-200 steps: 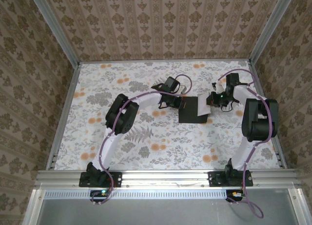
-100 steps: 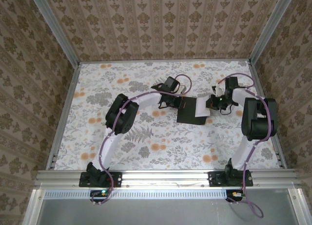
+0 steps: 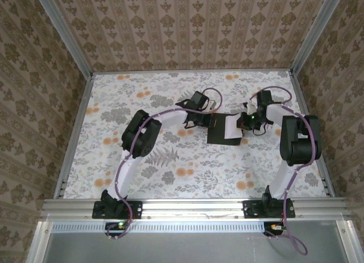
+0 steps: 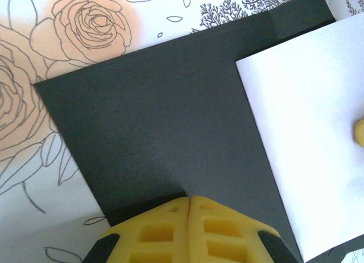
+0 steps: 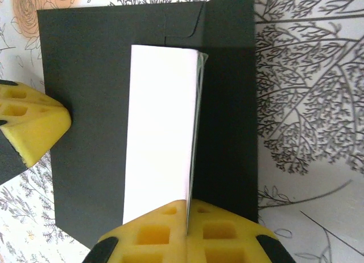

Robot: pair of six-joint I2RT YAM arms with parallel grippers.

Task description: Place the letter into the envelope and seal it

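Letter [image 5: 162, 120] lies across the envelope [image 5: 85, 103], pinched by the right gripper [image 5: 187, 206]; the clenched left gripper [image 4: 189, 200] pins the envelope's edge. We judge a skewed push could buckle it.

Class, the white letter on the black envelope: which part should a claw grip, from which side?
The letter's raised right edge, from the right, where the right claw pinches: it stands off the envelope, giving finger room; the opposite edge lies flat.
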